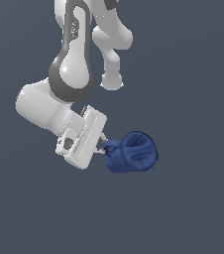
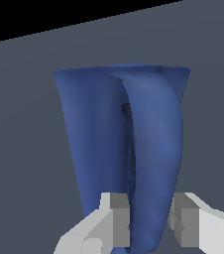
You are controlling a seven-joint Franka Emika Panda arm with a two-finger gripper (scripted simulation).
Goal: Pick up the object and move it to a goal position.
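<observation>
Gripping the cup (image 1: 134, 153) by its handle (image 2: 153, 163), the end effector (image 1: 103, 147) is narrowed onto it, one finger (image 2: 118, 218) seen pressed at each side in the wrist view. The cup is carried tipped sideways, its mouth turned outward. No bench edges are visible, so its place cannot be told.

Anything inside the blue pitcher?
In the exterior view the pitcher mouth shows only dark blue inner wall; its bottom is hidden. The pincer straddles its handle.
</observation>
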